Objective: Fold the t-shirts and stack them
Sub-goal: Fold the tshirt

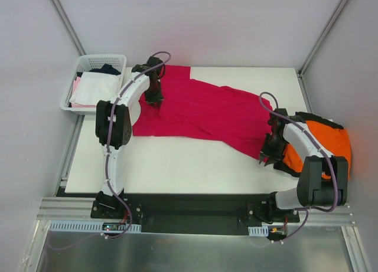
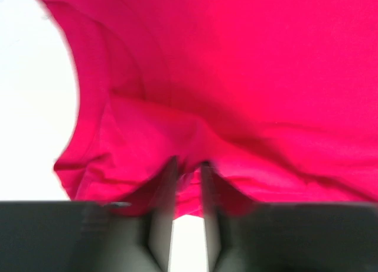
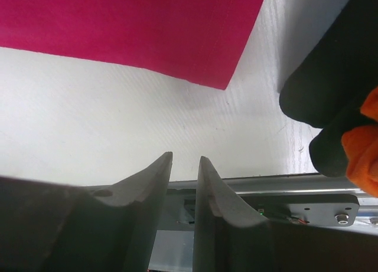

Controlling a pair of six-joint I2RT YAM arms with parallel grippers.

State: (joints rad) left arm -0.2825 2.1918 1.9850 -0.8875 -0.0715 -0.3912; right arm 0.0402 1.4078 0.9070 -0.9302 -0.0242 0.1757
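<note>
- Overhead, the left arm reaches far across the table, its elbow bent high and its wrist turned down over the far left part of the crimson t-shirt.
- The left gripper is slightly open and empty above a raised fold of that shirt; crimson cloth lies beyond the two fingers in the wrist view.
- The right arm folds back on itself at the near right, and the right gripper hangs low over bare table just beside the shirt's near right corner.
- Its fingers sit almost together with only a thin slit between them and nothing in it; they are apart from the cloth.
- The crimson t-shirt lies spread in a long slant from far left to near right, rumpled at the left gripper and flat with a straight hem at the right.
- An orange t-shirt lies bunched at the table's right edge, with a black t-shirt touching it.
- The table is white, with a black and metal rail along its near edge carrying the arm bases.
- A white mesh basket with white, pink and dark garments stands off the far left corner, and pale walls close the space.
</note>
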